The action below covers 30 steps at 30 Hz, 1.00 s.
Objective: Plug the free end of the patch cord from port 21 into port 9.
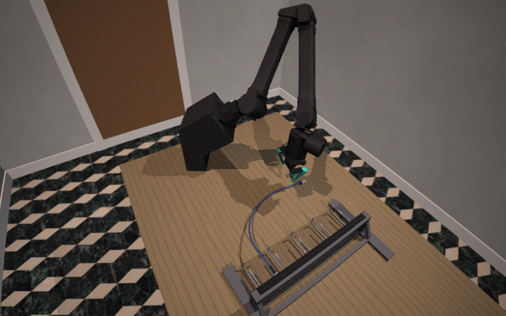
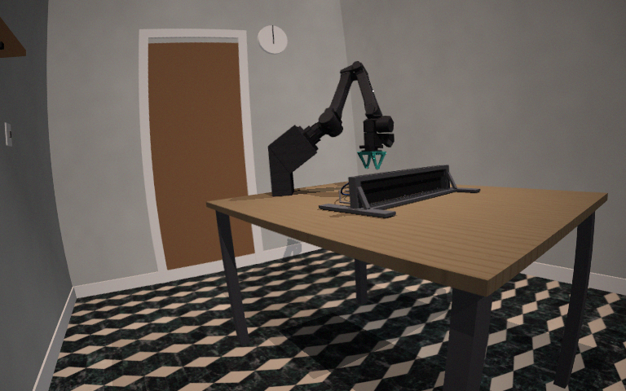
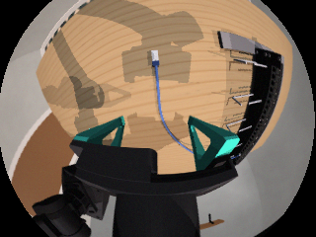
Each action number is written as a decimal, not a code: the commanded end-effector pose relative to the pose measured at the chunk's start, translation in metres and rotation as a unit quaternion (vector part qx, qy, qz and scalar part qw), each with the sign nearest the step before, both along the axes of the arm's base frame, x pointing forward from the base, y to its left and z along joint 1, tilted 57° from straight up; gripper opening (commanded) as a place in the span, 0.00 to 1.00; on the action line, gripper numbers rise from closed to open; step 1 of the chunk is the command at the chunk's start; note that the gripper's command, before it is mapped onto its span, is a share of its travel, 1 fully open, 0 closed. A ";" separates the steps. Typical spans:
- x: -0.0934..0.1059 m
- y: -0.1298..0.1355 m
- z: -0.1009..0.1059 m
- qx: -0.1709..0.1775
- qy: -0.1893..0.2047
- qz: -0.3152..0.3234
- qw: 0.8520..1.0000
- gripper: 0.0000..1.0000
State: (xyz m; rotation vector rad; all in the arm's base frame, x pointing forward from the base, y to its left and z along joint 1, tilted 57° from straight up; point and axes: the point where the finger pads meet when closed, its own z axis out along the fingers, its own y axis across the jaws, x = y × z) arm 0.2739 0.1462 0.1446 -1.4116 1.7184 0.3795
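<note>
A blue patch cord (image 1: 250, 219) (image 3: 159, 99) curves over the table on the robot's side of the rack. Its free plug (image 1: 302, 182) (image 3: 155, 55), clear with a blue boot, lies on the table near the rack's far end. The cord's other end enters the panel near its near end in the top view. The grey and black rack (image 1: 311, 257) (image 2: 401, 173) (image 3: 269, 99) stands upright on two feet. Port numbers and port 9 cannot be made out. My gripper (image 1: 288, 172) (image 2: 372, 168) (image 3: 156, 118) is open and empty, pointing down, well above the table and near the free plug.
Thin metal wire guides (image 1: 298, 241) (image 3: 242, 99) stick out from the rack towards the robot. The rack's long feet (image 1: 380, 249) (image 2: 357, 210) rest on the wooden table (image 1: 178, 208) (image 2: 484, 221). The robot's base (image 1: 205, 133) (image 2: 286, 161) stands at the table's far end.
</note>
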 end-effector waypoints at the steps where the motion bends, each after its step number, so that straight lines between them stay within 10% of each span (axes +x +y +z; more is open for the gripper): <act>1: 0.006 0.024 0.035 0.019 -0.025 0.004 1.000 1.00; 22: 0.004 0.054 0.060 0.009 -0.063 0.025 0.998 1.00; 23: 0.004 0.054 0.059 0.008 -0.062 0.026 0.998 0.00; 30: 0.001 0.053 0.055 0.006 -0.062 0.028 0.998 0.00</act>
